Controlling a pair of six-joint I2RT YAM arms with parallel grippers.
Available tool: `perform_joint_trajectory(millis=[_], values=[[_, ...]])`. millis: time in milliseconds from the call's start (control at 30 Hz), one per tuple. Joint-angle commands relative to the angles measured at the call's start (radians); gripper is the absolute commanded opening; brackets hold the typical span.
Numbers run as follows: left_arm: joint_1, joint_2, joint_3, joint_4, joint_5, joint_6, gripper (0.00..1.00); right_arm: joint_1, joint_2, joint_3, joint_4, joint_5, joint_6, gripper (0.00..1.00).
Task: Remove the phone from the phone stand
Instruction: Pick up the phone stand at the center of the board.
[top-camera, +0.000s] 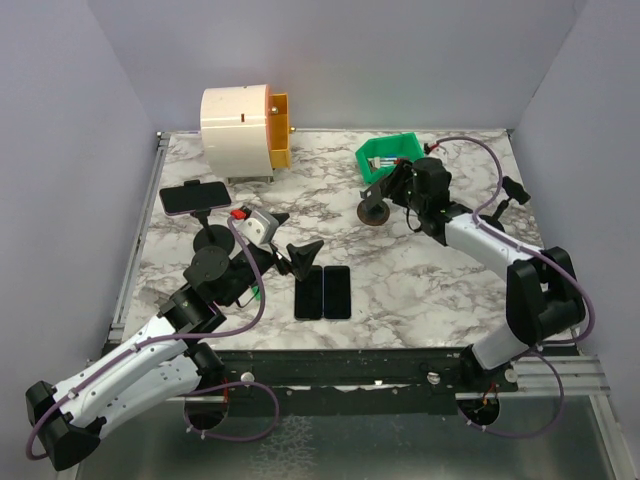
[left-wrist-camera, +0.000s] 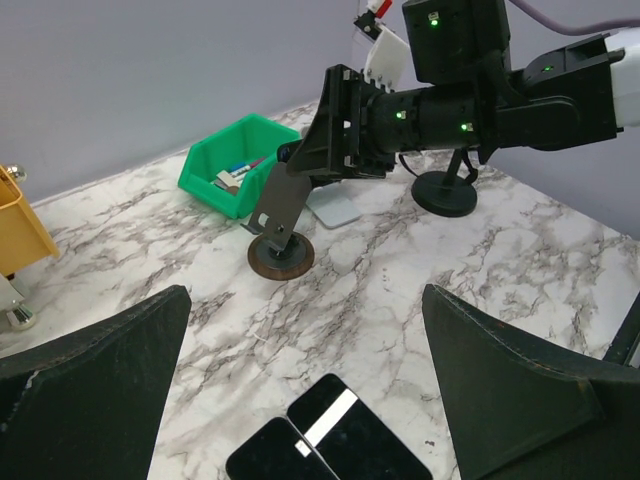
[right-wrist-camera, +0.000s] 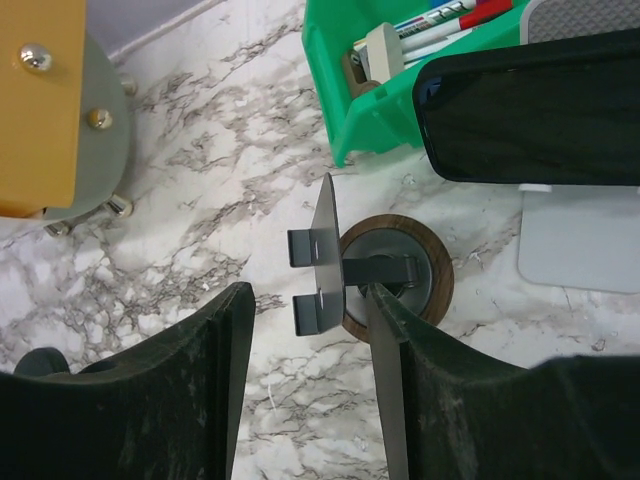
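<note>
A phone (top-camera: 193, 197) sits level on a black phone stand (top-camera: 212, 238) at the table's left. My left gripper (top-camera: 298, 235) is open and empty to its right, above two dark phones (top-camera: 323, 292) that lie flat; they also show in the left wrist view (left-wrist-camera: 325, 440). My right gripper (top-camera: 385, 195) is open, its jaws on either side of the plate of an empty wood-based stand (right-wrist-camera: 395, 280). Another dark phone (right-wrist-camera: 530, 120) hangs raised at the upper right of the right wrist view.
A green bin (top-camera: 390, 155) of pens stands at the back right. A white and orange drum (top-camera: 245, 122) stands at the back left. A white pad (right-wrist-camera: 580, 240) lies beside the wood-based stand. A black round-based stand (left-wrist-camera: 445, 192) is behind the right arm.
</note>
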Motion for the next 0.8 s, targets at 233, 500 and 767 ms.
perform_joint_trajectory(millis=[233, 500, 767], values=[[-0.009, -0.01, -0.005, -0.001, 0.019, 0.003, 0.99, 0.002, 0.125, 0.092, -0.016, 0.041, -0.039, 0.52], [-0.01, -0.01, -0.004, -0.001, 0.019, 0.006, 0.99, 0.003, 0.172, 0.12, -0.01, 0.013, -0.056, 0.47], [-0.011, -0.009, -0.006, -0.001, 0.019, 0.01, 0.99, 0.003, 0.192, 0.124, 0.003, -0.032, -0.068, 0.34]])
